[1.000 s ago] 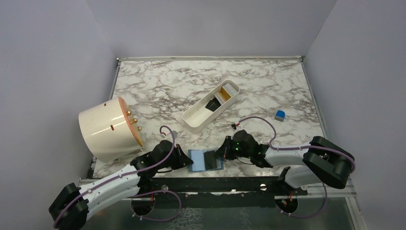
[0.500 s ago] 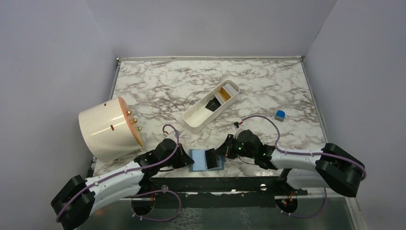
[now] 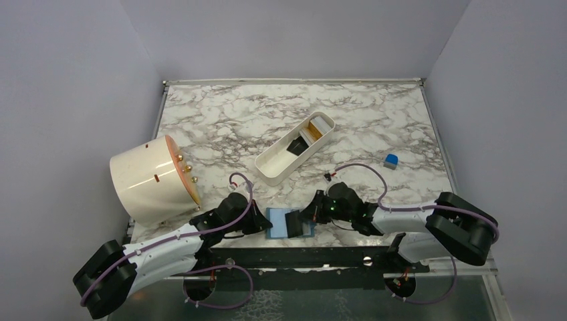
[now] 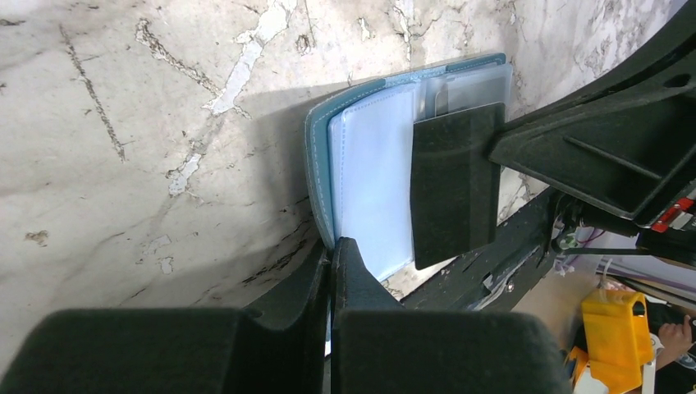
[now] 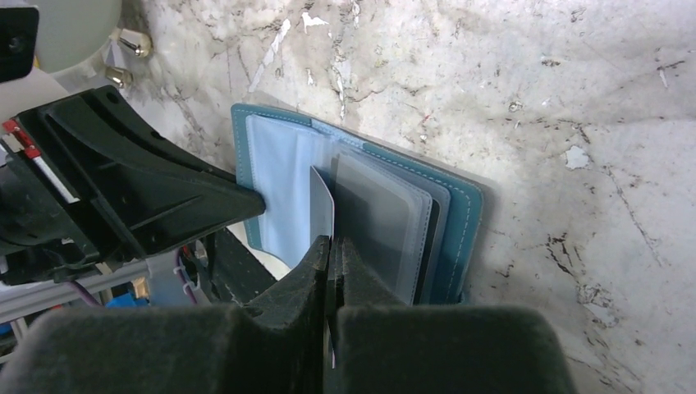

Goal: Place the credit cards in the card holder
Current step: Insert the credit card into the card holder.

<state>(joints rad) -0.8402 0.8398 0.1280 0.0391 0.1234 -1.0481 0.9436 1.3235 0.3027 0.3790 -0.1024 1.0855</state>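
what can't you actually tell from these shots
- Whether the black plastic card is inside a pocket of the teal folding card holder: right pincer hides its edge, right wrist view.
- Card count in the long white tray: overlapping, too small, top view.
- Holder's near corner: left pincer covers it, left wrist view.

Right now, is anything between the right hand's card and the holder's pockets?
Nothing visible. The right hand holds the thin dark plastic card on edge over the clear pockets of the teal-blue folding card holder; the left hand pinches its edge.
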